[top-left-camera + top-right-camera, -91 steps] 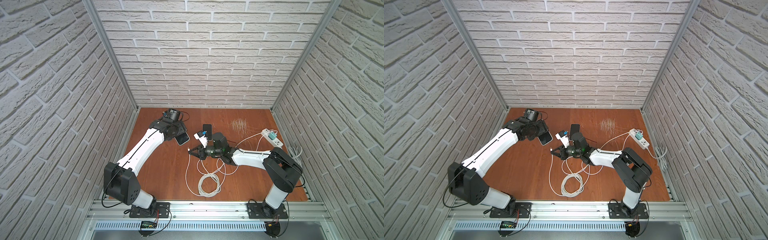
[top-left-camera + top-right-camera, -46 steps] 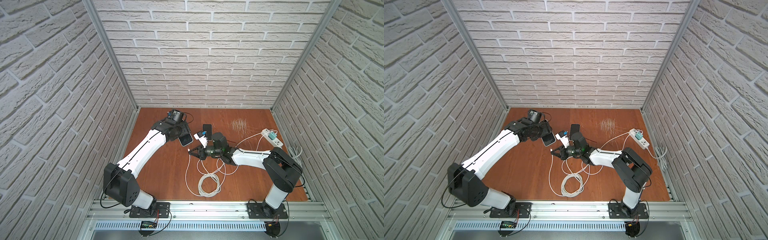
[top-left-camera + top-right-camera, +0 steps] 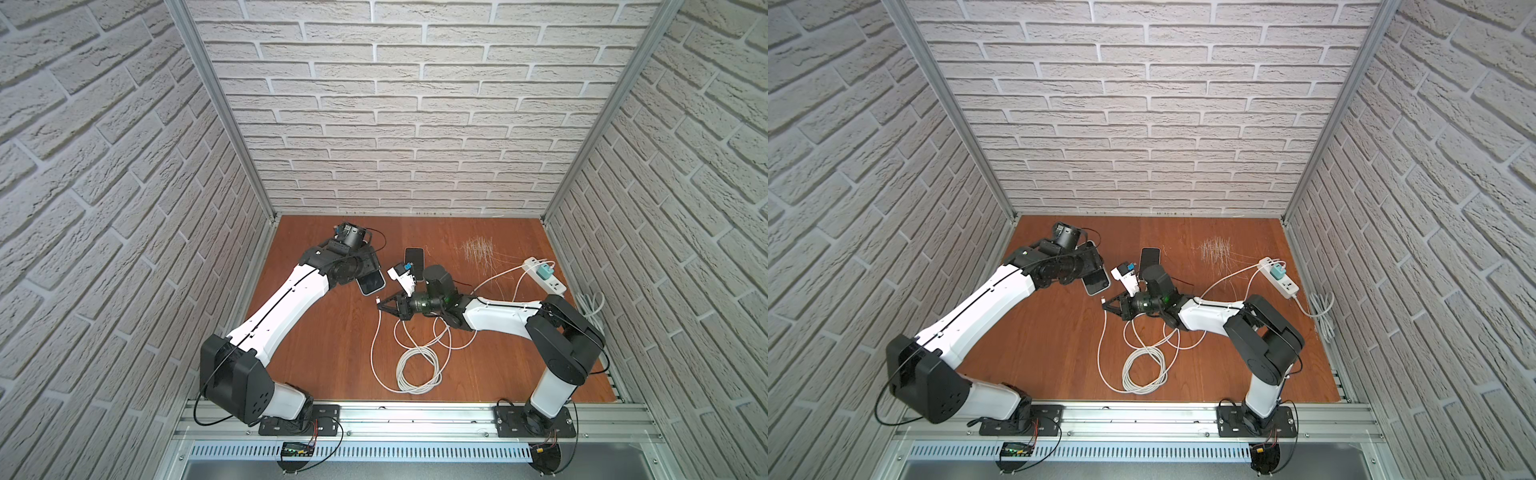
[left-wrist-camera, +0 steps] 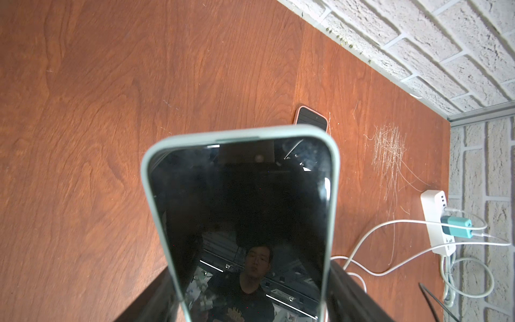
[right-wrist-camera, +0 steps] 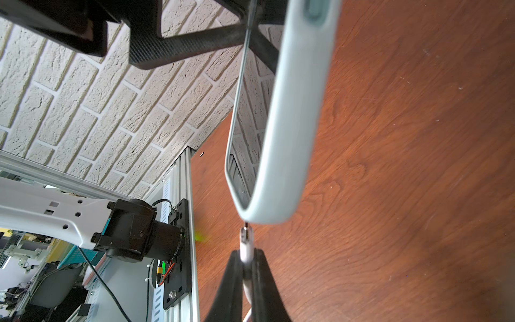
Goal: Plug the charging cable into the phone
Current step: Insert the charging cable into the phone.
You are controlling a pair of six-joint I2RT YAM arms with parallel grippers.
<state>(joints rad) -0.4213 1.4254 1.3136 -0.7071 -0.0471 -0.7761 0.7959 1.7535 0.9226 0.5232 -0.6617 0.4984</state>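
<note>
Above the red-brown wooden table [image 3: 324, 340], between white brick walls [image 3: 415, 124], the left gripper [image 4: 250, 270] clamps the pale-green-cased phone [image 5: 281, 156] aloft, its bottom edge turned toward the right gripper [image 5: 246, 256], which pinches the plug [image 5: 245, 237] of the charging cable [image 3: 376, 340] just short of that edge, roughly along the phone's long axis.

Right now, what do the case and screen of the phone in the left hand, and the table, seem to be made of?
Case: pale grey-green, matte, rounded rim, probably silicone.
Screen: black, glossy, sharp reflections, likely glass.
Table: red-brown wood grain, slight sheen; veneer or laminate, cannot tell.
</note>
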